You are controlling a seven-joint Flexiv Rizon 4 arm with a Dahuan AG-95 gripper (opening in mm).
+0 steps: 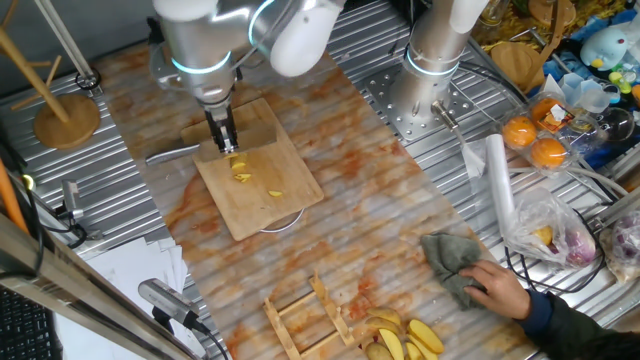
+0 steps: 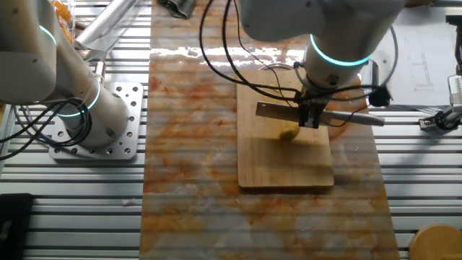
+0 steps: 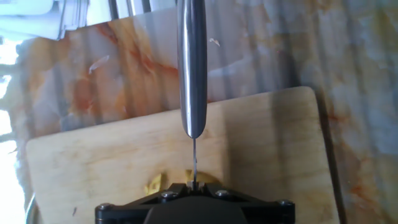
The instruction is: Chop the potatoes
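Note:
A bamboo cutting board [image 1: 262, 205] [image 2: 285, 170] [image 3: 81, 168] lies on the marbled mat. On it are the potatoes: a small yellow lump [image 1: 239, 163] [image 2: 289, 131] and thin slices [image 1: 274, 193]. My gripper [image 1: 223, 140] [image 2: 311, 118] [image 3: 194, 184] is shut on a knife [image 2: 278, 110] and hangs straight above the lump. The knife's handle [image 1: 170, 154] [image 3: 191, 68] sticks out sideways past the board's edge. In the hand view the blade shows edge-on, with yellow potato bits [image 3: 154, 183] on either side of it. The jaws themselves are mostly hidden by the hand's body.
A person's hand [image 1: 498, 288] holds a grey cloth [image 1: 452, 262] at the front right. Pale yellow wedges [image 1: 405, 340] and a wooden rack [image 1: 300, 318] lie near the front edge. Oranges [image 1: 535, 140], bags and a second arm's base [image 1: 430, 70] [image 2: 94, 126] stand at the side.

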